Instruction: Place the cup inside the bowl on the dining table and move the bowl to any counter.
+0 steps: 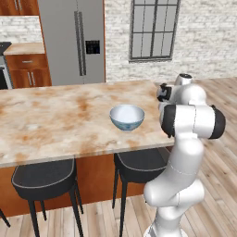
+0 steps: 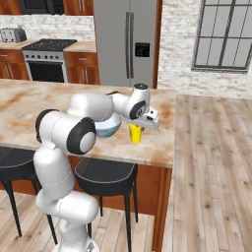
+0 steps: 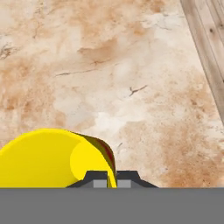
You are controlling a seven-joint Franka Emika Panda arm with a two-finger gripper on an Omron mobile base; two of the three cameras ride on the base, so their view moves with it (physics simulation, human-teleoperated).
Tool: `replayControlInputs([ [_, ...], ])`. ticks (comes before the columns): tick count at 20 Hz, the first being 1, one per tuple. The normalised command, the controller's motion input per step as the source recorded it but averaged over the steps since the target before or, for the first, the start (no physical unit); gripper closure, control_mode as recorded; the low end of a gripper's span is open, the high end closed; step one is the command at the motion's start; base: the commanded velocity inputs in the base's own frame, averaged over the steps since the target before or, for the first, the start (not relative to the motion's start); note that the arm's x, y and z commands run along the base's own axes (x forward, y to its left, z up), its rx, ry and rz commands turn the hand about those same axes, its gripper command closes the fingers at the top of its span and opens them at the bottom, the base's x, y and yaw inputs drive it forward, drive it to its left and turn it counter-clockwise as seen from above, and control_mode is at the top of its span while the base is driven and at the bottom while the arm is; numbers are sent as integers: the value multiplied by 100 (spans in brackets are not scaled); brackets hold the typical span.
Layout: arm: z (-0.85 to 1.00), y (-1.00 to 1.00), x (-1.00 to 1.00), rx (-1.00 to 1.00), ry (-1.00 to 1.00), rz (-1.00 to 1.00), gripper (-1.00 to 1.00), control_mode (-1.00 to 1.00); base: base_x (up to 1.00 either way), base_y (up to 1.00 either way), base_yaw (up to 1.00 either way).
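The small yellow cup (image 2: 135, 134) stands near the right end of the dining table (image 2: 19, 110), just right of the pale blue-grey bowl (image 1: 127, 117). In the right base view my arm hides most of the bowl (image 2: 106, 130). My gripper (image 2: 139, 126) comes down on the cup from above. In the hand view the cup (image 3: 48, 159) sits at the lower left, a red patch showing on its side. My gripper (image 3: 112, 179) is shut on the cup, its two fingertips close together with the cup's right wall between them. The bowl's white inside holds nothing.
Black round stools (image 1: 44, 178) stand under the table's near edge. The table's right end (image 3: 199, 52) drops to the wood floor close to the cup. Steel fridge (image 1: 74, 41), stove (image 2: 47, 61) and wall cabinets stand behind the table.
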Motion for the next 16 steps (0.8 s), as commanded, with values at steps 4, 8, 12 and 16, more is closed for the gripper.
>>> replayControlInputs([
  [4, 29, 30, 0, 2, -5, 0, 100, -100, 0, 0, 0],
  [8, 27, 41, 0, 1, -6, 4, 100, -100, 0, 0, 0],
  [12, 31, 53, 0, 0, -6, 4, 100, -100, 0, 0, 0],
  [16, 34, 51, 0, 0, -6, 2, 100, -100, 0, 0, 0],
])
